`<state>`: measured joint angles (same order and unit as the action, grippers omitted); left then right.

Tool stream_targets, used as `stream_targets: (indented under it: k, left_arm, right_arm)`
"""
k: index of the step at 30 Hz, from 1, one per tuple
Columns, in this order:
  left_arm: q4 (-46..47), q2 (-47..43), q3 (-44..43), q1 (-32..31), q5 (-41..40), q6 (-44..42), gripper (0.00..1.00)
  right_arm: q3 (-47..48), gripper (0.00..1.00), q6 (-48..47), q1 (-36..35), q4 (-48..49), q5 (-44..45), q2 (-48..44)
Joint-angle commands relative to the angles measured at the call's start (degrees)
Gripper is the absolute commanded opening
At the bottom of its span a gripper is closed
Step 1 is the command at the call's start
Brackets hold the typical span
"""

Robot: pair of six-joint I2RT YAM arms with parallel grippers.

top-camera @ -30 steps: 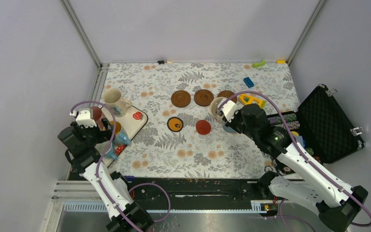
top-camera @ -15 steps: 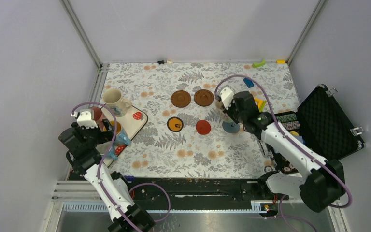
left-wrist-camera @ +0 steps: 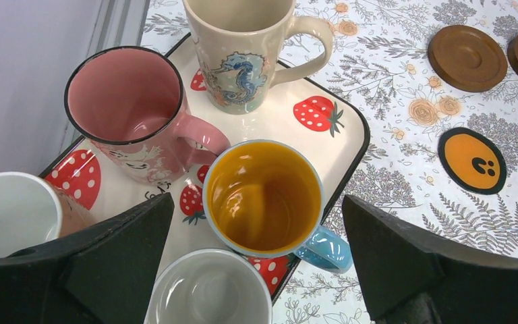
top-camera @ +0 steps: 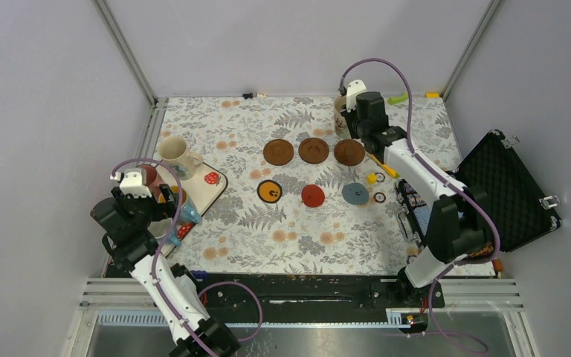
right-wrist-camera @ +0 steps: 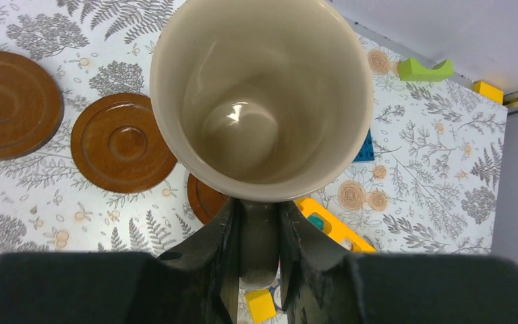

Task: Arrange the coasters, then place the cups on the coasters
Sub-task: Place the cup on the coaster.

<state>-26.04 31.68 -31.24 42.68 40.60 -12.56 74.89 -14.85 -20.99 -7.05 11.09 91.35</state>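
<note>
Right hand (right-wrist-camera: pixel 257 237) grips the cream cup (right-wrist-camera: pixel 263 101) by its handle, cup straight ahead

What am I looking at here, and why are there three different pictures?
Two robot arms stand at the near edge of a table. One picture comes from a camera overhead; the others from a camera on each wrist. On it lie six coasters: three brown, one orange, one red, one grey-blue. A strawberry tray carries five mugs. The left end effector hangs open above them. The right end effector grips a sixth, cream mug by its handle, near the far edge.
</note>
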Motion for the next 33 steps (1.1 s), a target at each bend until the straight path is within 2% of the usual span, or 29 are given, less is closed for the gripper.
stream_targets:
  k: [1, 13, 30, 33]
  left_arm:
    - [3.7, -0.5, 0.8, 0.3, 2.8, -0.2, 0.99]
    - [1.9, -0.4, 0.2, 0.3, 4.7, -1.5, 0.99]
    - [1.9, -2.5, 0.7, 0.3, 3.8, -1.5, 0.99]
    - [1.9, -2.8, 0.8, 0.3, 3.7, -1.5, 0.99]
  right_arm:
    - [5.0, 0.0, 2.6, 0.5, 9.6, 4.0, 2.2]
    - [2.0, 0.0, 5.6, 1.4, 9.5, 5.8, 6.7]
    - [-2.1, 0.0, 7.1, 2.1, 7.4, 7.9, 3.5]
    - [-2.7, 0.0, 8.1, 2.1, 7.4, 6.1, 2.2]
